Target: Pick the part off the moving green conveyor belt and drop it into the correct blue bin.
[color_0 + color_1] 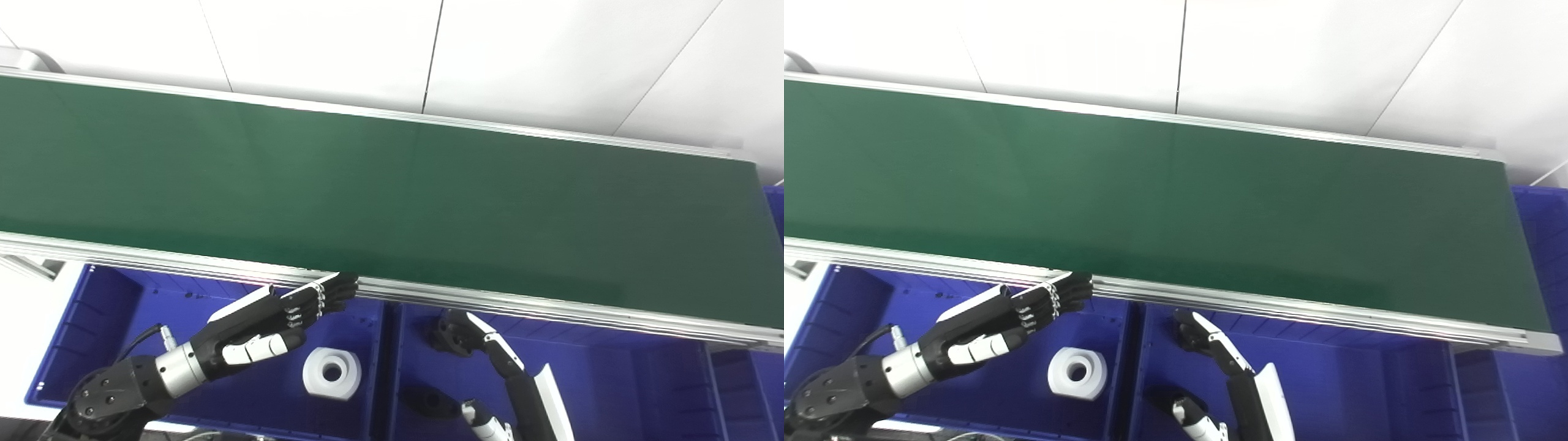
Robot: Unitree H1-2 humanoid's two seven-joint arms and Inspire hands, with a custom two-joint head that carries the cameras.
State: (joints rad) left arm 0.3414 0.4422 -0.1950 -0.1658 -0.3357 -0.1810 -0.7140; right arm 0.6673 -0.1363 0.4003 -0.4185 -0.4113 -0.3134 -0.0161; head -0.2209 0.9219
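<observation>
The green conveyor belt (392,202) runs across the view with no part on it. Below its front rail stand two blue bins. My left hand (269,324) hovers open over the left bin (79,318), fingers stretched, tips touching or just short of the rail. A white ring-shaped part (331,372) lies in that bin beside the hand. My right hand (508,373) hangs over the right bin (612,380), seen edge-on, fingers and thumb apart with nothing between them. A black part (429,401) lies on that bin's floor near the thumb.
The aluminium front rail (551,306) of the belt overhangs the bins' far edges. A divider wall (387,361) separates the two bins. Another blue bin (1543,233) stands past the belt's right end. A white wall rises behind the belt.
</observation>
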